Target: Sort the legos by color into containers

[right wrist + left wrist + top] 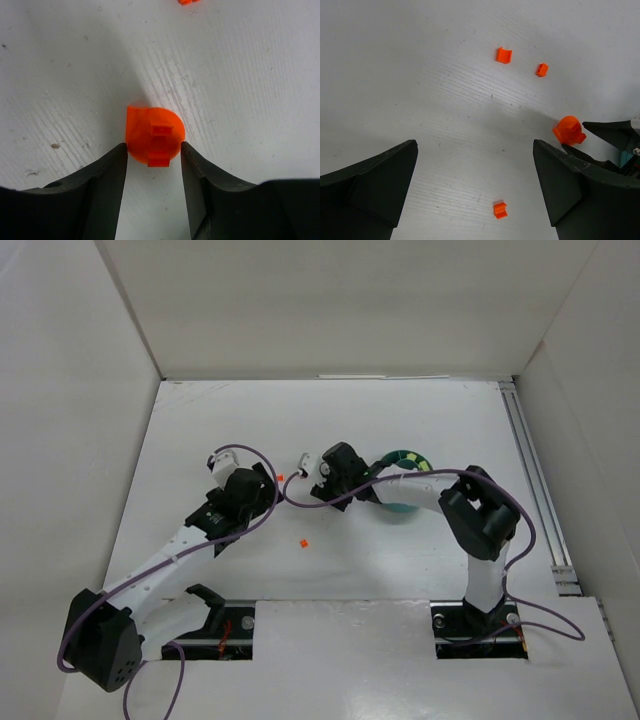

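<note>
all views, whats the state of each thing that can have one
left gripper: open, empty, above the table
right gripper: shut on round piece
round piece: orange, on the table, pinched at both sides
small bricks: orange, loose on the table, untouched
dish: on the table, mostly hidden by the right arm

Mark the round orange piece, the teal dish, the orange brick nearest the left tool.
round orange piece [155,132]: right wrist view, centre of its top face.
teal dish [392,456]: top external view, far rim.
orange brick [500,210]: left wrist view, its middle.
</note>
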You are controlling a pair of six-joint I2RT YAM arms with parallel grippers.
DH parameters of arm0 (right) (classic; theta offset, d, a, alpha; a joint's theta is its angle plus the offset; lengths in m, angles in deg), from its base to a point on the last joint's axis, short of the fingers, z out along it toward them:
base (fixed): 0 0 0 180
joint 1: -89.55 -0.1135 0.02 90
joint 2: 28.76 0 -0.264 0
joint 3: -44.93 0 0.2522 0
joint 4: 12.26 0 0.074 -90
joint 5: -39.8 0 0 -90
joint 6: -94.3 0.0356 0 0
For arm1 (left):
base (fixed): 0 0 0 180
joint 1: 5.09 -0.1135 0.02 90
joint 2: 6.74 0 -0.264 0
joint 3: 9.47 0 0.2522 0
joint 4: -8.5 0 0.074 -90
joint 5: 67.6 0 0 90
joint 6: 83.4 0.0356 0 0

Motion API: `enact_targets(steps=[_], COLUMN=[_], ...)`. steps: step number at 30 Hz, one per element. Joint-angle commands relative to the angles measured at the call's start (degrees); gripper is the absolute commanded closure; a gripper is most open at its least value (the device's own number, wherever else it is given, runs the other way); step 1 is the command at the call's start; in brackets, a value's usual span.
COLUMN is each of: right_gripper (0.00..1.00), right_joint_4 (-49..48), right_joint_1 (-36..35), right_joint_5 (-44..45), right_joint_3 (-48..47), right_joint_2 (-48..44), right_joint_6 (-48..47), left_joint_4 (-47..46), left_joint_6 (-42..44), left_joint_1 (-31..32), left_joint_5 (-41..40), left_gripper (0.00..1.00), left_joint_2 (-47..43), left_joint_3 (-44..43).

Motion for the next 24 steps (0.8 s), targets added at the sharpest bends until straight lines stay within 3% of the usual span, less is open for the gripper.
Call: enact_targets(steps=[1,12,24], right_gripper=[0.48,0.48,0.42], right_joint_4=[-1.2,-2.3,-2.3], right_joint_1=[0.3,0.3,0.8], right_joint_5=[0.3,-2.6,-3.5], right_joint_3=[1.0,2.2,-1.4], right_joint_2=[-4.3,-13.4,-3.2], right_joint_6=[1.3,1.2,-0.4], left_joint_4=[-0.3,-0.3,-0.3], left_joint_6=[1.0,1.5,1.5], left_joint_1=[-0.3,-0.3,-0.3], left_joint_5=[-0.3,-0.3,-0.3], left_gripper=[0.01,0.01,0.01], left_joint_2=[-1.9,-2.9,-2.9], left_joint_3=[0.4,0.4,1.0])
